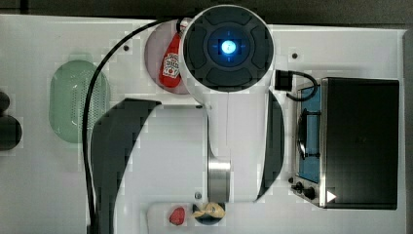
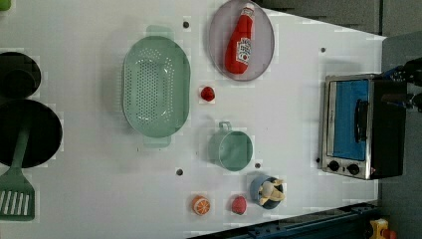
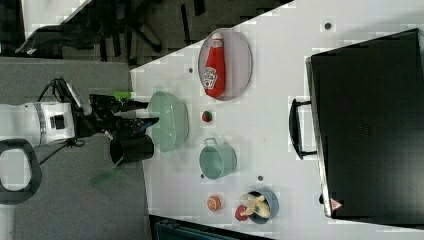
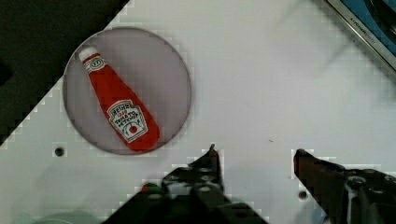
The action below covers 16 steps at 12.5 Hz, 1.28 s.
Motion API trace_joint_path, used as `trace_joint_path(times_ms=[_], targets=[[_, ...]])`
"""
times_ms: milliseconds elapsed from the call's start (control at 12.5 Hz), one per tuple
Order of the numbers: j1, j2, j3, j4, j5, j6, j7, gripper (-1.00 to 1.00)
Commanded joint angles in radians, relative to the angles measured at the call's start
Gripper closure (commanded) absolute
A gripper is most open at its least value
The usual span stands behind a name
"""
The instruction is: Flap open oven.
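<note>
The oven [image 2: 362, 127] is standing at the left view's right edge of the white surface [image 2: 288, 124], well apart from the other items. It is a boxy unit with a matte black top, a bright silver metal frame, a blue-tinted glass door and one dark bar handle [image 2: 359, 120] across that door. Two small black knobs [image 2: 343, 168] are sitting on its front panel. The door is lying closed against the frame.

The gripper [image 4: 254, 156] is hanging above the bare surface in the wrist view, with its black jaws standing apart and nothing between them. One dark fingertip [image 4: 212, 156] is showing a pointed end. The white arm [image 1: 229, 97] is reaching across the middle of the top view.

One round grey plate [image 2: 242, 40] is carrying one red ketchup bottle [image 2: 240, 42], a soft tapered shape with a white cap and label, lying flat. One pale green perforated colander [image 2: 156, 85] is resting to the left view's left of the plate. One small green pot [image 2: 232, 149] with a loop handle is sitting between the colander and the oven. One blue bowl [image 2: 266, 191] is holding a pale lumpy item. Two small red pieces [image 2: 207, 93] and one orange slice [image 2: 201, 204] are lying loose on the surface. One green slotted spatula [image 2: 17, 191] is lying at the left view's left edge.
</note>
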Motion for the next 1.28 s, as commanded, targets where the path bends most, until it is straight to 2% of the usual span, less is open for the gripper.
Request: trace_joint_path(times_ms=[80, 240, 560, 640, 1120, 1200, 1280], targets=[[-0.034, -0.264, -0.027, -0.133, 0.015, -0.153, -0.036, -0.58], [-0.034, -0.264, -0.027, -0.133, 0.015, -0.153, -0.036, -0.99], [-0.034, -0.264, -0.027, -0.133, 0.015, -0.153, -0.036, -1.0], [-0.034, -0.264, -0.027, -0.133, 0.015, -0.153, -0.036, -0.9], [-0.038, -0.263, -0.042, -0.148, 0.014, -0.154, -0.036, 0.54], [-0.039, -0.261, -0.048, -0.16, 0.014, -0.153, -0.036, 0.65], [-0.039, -0.259, -0.056, -0.176, 0.013, -0.151, -0.04, 0.65]])
